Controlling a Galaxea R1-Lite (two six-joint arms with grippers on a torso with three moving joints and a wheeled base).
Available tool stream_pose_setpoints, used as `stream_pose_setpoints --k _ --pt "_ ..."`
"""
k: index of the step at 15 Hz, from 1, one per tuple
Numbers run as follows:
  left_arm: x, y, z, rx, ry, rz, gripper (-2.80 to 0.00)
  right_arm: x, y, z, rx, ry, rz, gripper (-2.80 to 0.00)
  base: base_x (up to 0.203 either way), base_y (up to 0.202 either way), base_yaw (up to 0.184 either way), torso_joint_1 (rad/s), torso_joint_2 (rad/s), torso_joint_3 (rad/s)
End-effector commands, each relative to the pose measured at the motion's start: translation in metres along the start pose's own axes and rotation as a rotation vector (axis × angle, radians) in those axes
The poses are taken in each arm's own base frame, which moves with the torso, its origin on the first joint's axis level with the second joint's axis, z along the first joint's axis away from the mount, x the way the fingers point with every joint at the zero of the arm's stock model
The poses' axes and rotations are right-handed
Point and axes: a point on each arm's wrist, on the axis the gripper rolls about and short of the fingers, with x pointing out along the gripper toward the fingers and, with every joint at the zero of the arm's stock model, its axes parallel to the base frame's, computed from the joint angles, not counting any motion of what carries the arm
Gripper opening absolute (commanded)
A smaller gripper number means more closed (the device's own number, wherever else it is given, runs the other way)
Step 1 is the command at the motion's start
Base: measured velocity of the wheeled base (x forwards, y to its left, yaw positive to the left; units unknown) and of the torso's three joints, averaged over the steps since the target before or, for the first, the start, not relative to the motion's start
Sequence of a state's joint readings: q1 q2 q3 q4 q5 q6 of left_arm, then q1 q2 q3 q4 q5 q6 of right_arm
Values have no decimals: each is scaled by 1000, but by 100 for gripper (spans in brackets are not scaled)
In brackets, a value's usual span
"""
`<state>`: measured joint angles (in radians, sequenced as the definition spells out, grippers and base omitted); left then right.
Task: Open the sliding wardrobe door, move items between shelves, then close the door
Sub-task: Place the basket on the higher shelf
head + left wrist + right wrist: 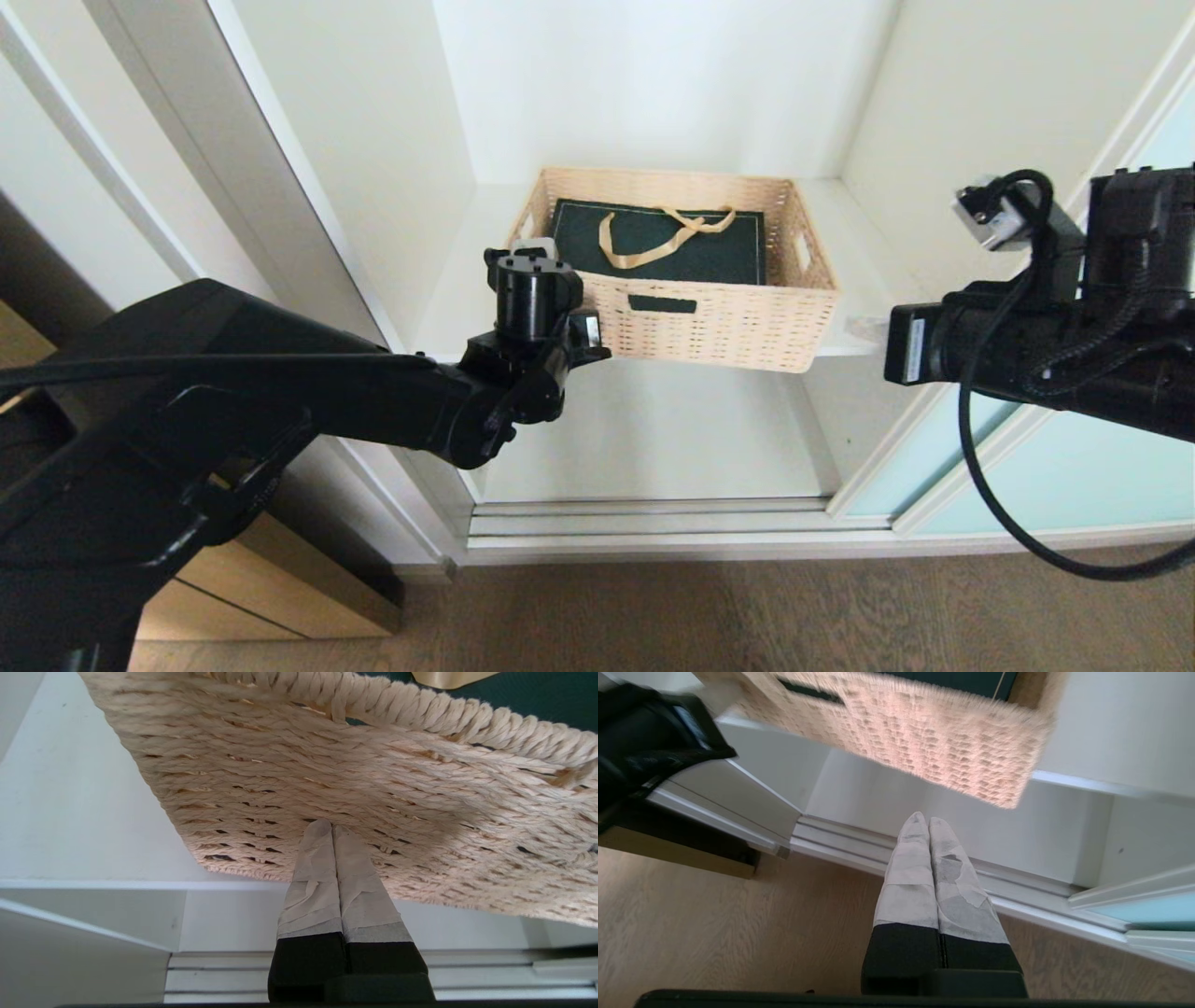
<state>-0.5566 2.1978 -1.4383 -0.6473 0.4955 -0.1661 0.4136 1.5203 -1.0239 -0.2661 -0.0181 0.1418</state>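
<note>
Basket: tan wicker basket (709, 280) on the white shelf (859, 271), front overhanging its edge.
Contents: dark green gift bag (658, 245) lying flat.
Left gripper (331, 828): fingers together, tips against the basket's front wall.
Right gripper (928, 821): fingers together, empty, to the right of the basket, apart.
Sliding door (1074, 467): pushed aside, beyond the right gripper.

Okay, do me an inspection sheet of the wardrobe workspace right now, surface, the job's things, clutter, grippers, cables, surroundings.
Surface: white wardrobe shelf, basket standing on it with its front overhanging the edge.
Job's things: rectangular tan wicker basket holding a flat dark green gift bag with gold ribbon handle; frosted pale blue-green sliding door at the right, opening clear.
Clutter: nothing seen.
Grippers: left gripper shut, fingertips against the basket's front near its left corner; right gripper shut, holding nothing, apart from the basket, over the door track.
Cables: black cable looping below the right arm.
Surroundings: brown wood-grain floor; light wood cabinet front at the left.
</note>
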Motion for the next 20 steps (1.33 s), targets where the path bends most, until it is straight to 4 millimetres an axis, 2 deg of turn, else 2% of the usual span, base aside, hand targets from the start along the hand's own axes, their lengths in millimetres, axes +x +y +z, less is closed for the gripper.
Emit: stream_pose_setpoints --k 1,5,6,12,16,20 --pt "7 -2 -9 1 6 5 -280 32 -2 -18 3 74 -11 -280 0 0 0 0 0 0" --pt "19 -6 -9 -8 -15 6 -280 88 -7 -41 7 81 -28 -280 0 0 0 0 0 0" --pt "17 -5 -6 -12 -20 6 -280 100 -11 -46 9 87 -39 -280 0 0 0 0 0 0" --pt "10 -2 6 -17 -34 7 -280 158 -40 -45 25 -27 -180 -280 0 0 0 0 0 0" --pt "10 1 6 -4 -33 12 -280 178 -44 -29 30 -112 -224 -280 0 0 0 0 0 0" --pt "1 4 17 -14 -47 9 -280 173 -42 -19 30 -142 -227 -280 0 0 0 0 0 0"
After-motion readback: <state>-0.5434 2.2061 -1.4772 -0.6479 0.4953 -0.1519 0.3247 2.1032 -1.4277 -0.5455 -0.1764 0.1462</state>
